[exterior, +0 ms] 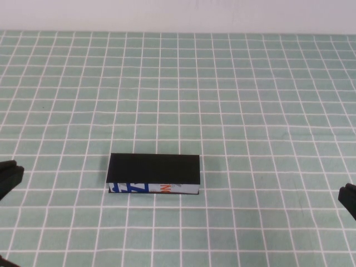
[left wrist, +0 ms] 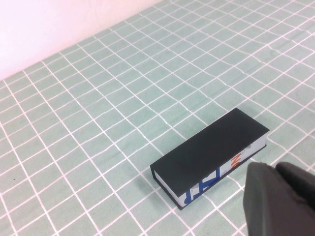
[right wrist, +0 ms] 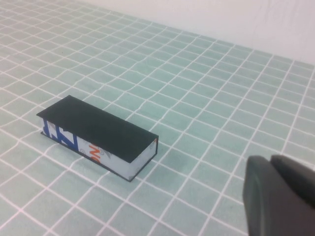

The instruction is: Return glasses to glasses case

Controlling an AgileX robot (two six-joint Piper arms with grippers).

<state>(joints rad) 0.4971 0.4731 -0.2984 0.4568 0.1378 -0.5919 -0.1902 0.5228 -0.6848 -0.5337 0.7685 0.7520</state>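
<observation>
The glasses case [exterior: 154, 174] lies shut on the green checked cloth near the table's middle front, its black lid on top and its white front edge with blue and orange print facing me. It also shows in the left wrist view [left wrist: 210, 155] and in the right wrist view [right wrist: 96, 134]. The glasses are not in view. My left gripper [exterior: 8, 177] sits at the left edge, well left of the case, its fingers [left wrist: 275, 196] together and empty. My right gripper [exterior: 349, 198] sits at the right edge, well right of the case, its fingers [right wrist: 275, 196] together and empty.
The green checked cloth [exterior: 250, 100] covers the whole table up to a pale wall at the back. Nothing else stands on it.
</observation>
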